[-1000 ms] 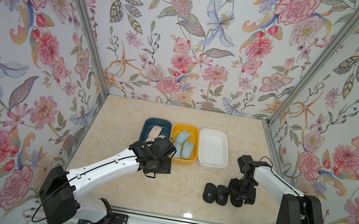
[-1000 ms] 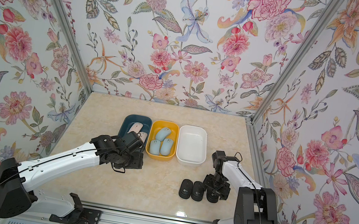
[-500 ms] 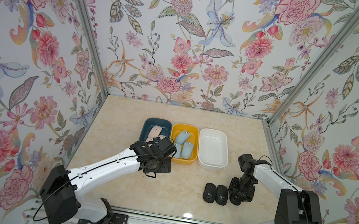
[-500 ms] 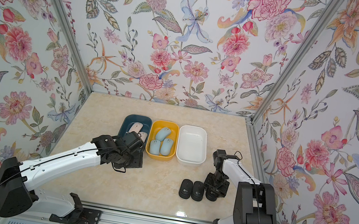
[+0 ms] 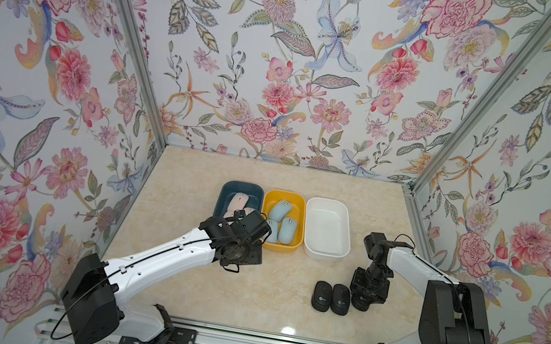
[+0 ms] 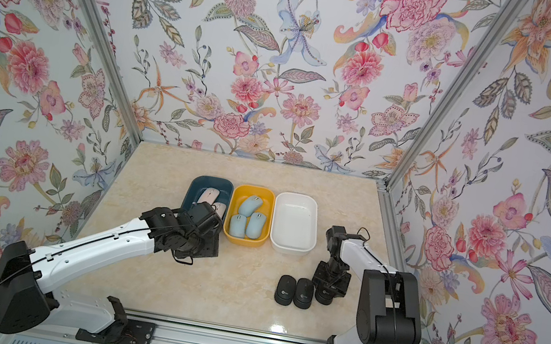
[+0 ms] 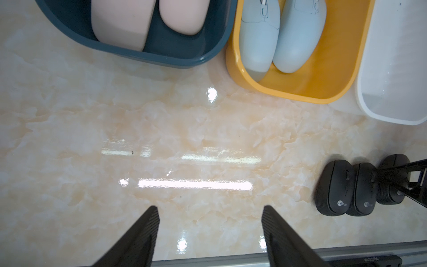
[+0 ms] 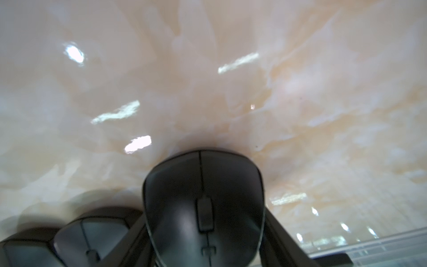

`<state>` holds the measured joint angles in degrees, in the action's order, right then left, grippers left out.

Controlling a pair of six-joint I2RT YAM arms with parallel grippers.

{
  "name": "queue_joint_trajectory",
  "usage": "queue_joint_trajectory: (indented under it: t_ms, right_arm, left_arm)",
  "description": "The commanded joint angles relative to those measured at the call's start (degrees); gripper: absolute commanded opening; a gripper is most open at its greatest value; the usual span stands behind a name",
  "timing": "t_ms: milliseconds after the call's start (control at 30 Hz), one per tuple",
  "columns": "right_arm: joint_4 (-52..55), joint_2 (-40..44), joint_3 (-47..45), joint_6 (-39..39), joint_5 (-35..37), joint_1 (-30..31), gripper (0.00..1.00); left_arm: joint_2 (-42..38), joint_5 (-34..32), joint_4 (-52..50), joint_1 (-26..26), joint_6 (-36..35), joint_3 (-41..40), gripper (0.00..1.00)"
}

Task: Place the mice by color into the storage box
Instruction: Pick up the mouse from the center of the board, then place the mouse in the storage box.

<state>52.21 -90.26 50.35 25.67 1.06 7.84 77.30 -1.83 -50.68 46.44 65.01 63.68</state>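
Inside navy bin (image 5: pixel 243 185) pink mice (image 5: pixel 238 201), yellow bin (image 5: pixel 286 194) blue mice (image 5: pixel 280 210); right tool (image 5: pixel 362 302) clamps mouse (image 8: pixel 203 185).

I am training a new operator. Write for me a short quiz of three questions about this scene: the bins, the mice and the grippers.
1. True or false: the white bin holds a pink mouse.
2. How many light blue mice lie in the yellow bin? A) two B) three C) four
3. Which gripper is shut on a black mouse?

Key: 1 false; 2 B; 3 the right gripper.
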Motion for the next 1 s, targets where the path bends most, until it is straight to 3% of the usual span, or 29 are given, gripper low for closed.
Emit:
queue_joint_trajectory:
  t_ms: [0, 433, 733, 967]
  right_arm:
    - [1.5, 2.6, 1.8, -1.0, 1.5, -0.2, 0.56]
    - [8.3, 9.8, 6.9, -1.6, 3.3, -0.1, 0.56]
    - [14.8, 9.7, 19.7, -2.0, 2.3, 1.8, 0.55]
    - [17.5, 4.2, 31.5, -1.9, 2.3, 5.5, 0.55]
  left_arm:
    - [0.2, -1.3, -0.2, -0.6, 0.7, -0.2, 0.74]
    - [1.4, -1.2, -0.2, -0.6, 0.3, 0.2, 0.74]
    - [2.2, -1.0, -0.2, -0.6, -0.3, 0.6, 0.74]
    - [1.4, -1.2, -0.2, -0.7, -0.2, 0.7, 0.74]
